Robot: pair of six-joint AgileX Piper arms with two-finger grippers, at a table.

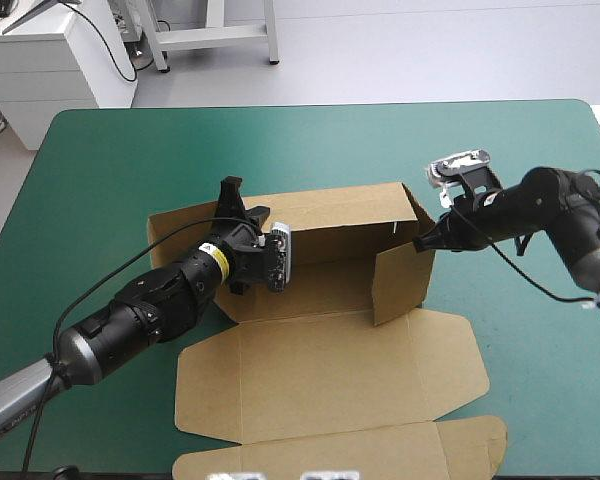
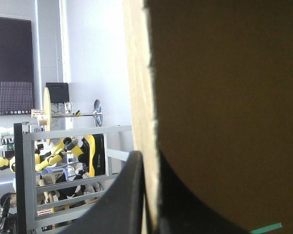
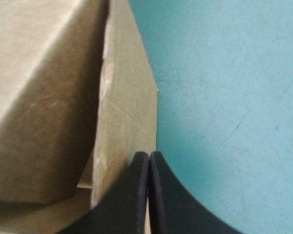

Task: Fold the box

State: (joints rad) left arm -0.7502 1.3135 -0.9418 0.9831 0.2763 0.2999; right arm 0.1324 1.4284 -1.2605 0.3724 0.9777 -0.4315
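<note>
The brown box (image 1: 330, 360) lies mid-table. Its back wall (image 1: 340, 215) and right side wall (image 1: 400, 275) are raised, and its lid lies flat toward the near edge. My left gripper (image 1: 230, 190) is at the back wall's left end. In the left wrist view the left gripper (image 2: 149, 163) is shut on the box (image 2: 224, 97), with the board's edge running up between the black fingers. My right gripper (image 1: 420, 243) touches the right wall's top outer corner. In the right wrist view the right gripper (image 3: 149, 156) is shut in a pointed arch against that wall's edge (image 3: 129, 107).
The teal-green cover (image 1: 100, 180) shows bare on the far, left and right sides of the box, widest toward the far edge and at the right (image 3: 224, 97). The box's outermost lid flap (image 1: 340, 452) reaches the table's near edge. A side flap (image 1: 175, 232) lies low at the box's left.
</note>
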